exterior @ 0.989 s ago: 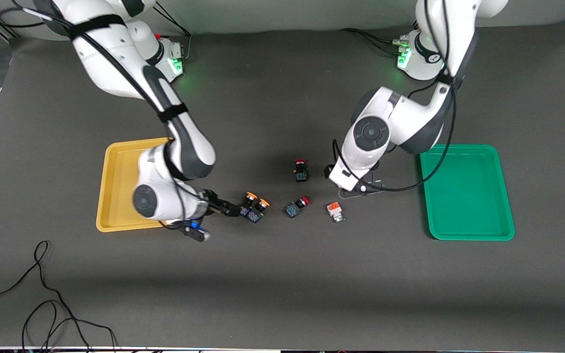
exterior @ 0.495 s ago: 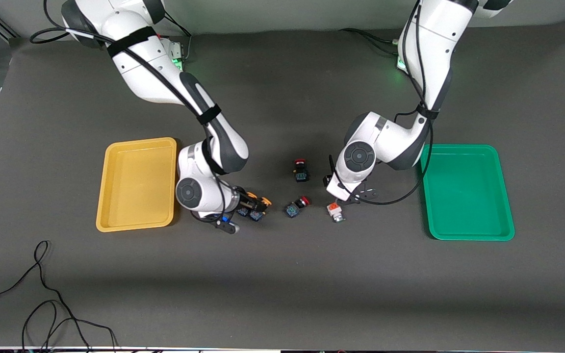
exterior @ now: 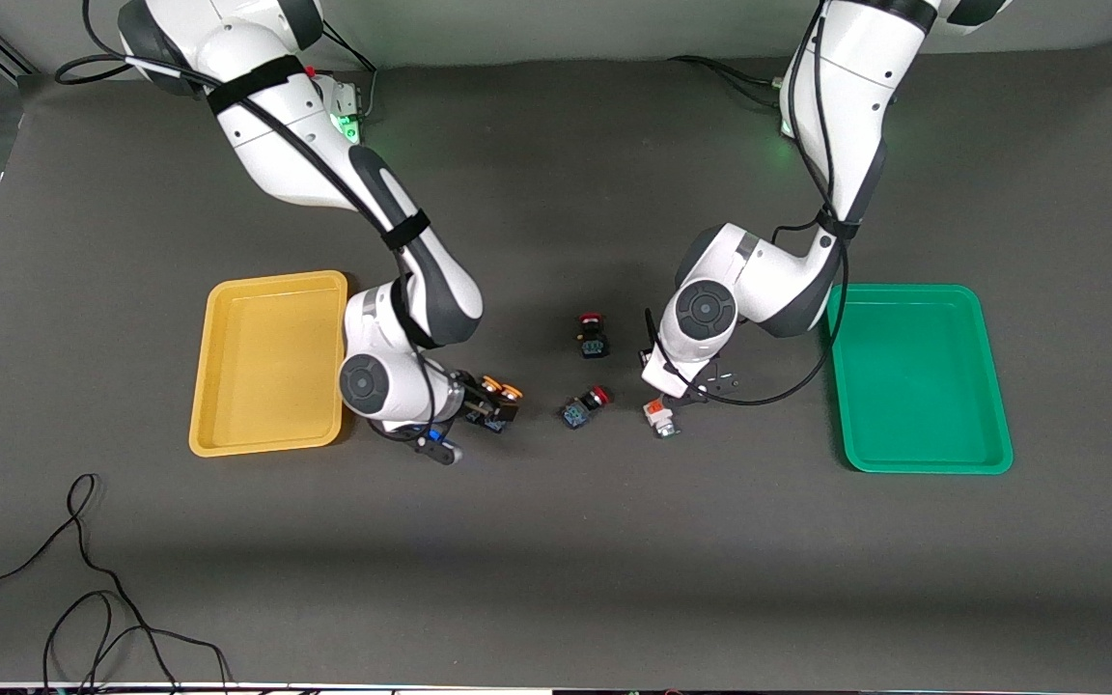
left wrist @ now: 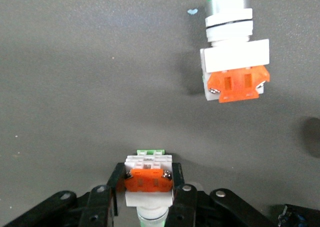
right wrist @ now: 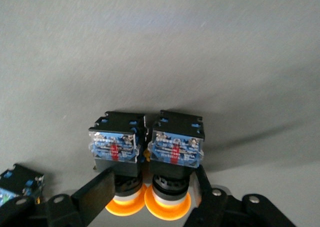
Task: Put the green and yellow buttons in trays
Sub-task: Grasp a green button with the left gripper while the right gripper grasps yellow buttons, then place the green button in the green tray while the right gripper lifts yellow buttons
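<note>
Beside yellow tray, 3 o'clock edge (front view): right gripper is low at the table, set round a pair of round orange-yellow-capped switches w/ black-blue bodies.
R grip state: can't tell if it is clamped yet. The two switches touch side by side, caps toward the wrist, so one squeeze could take both.
Left gripper: down on the table, clenched on a white-bodied switch w/ orange block. It grasps across the body's flat sides, prob. because the round end would slip.
2nd white switch w/ orange block, silver collar, green-rimmed cap: loose on the table, just past the held one, not touching it.
Mustard-yellow shallow plastic tray: 9 o'clock of R gripper, close. Nothing seen in it.
Bright green shallow plastic tray: 3 o'clock of L gripper, a short carry. Nothing seen in it.
Red-capped black-blue switches: one at 10 o'clock of L gripper, one at 9 o'clock. Both are between the arms and not wanted.
Step (my read): both arms at pick, no lift yet. No button is in a tray.
</note>
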Robot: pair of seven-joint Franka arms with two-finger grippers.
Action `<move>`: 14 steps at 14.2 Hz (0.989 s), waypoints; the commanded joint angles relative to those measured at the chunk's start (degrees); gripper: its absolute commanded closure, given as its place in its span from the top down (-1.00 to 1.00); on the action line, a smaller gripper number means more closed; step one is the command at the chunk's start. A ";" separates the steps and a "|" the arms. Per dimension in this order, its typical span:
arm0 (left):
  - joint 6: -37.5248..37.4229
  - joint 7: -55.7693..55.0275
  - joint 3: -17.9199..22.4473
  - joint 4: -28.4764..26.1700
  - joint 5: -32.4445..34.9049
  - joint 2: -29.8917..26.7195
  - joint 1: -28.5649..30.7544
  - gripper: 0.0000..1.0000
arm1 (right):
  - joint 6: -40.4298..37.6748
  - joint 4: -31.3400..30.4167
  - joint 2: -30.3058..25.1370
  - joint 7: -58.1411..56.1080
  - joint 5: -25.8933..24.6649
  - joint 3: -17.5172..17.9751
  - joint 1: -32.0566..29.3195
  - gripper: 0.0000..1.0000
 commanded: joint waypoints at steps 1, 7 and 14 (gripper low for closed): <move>-1.37 -1.49 0.45 0.43 -0.55 -1.71 -0.31 -0.58 | 0.18 0.50 2.15 -1.54 0.20 -0.43 -0.44 0.07; -21.82 4.81 0.45 7.37 -4.42 -13.39 5.13 -0.61 | -0.95 1.47 -0.12 -0.84 0.28 -2.09 -1.49 -1.00; -34.69 34.59 0.98 6.42 -1.98 -20.79 24.88 -0.63 | -13.62 7.97 -3.39 -0.31 1.07 -8.17 -1.23 0.30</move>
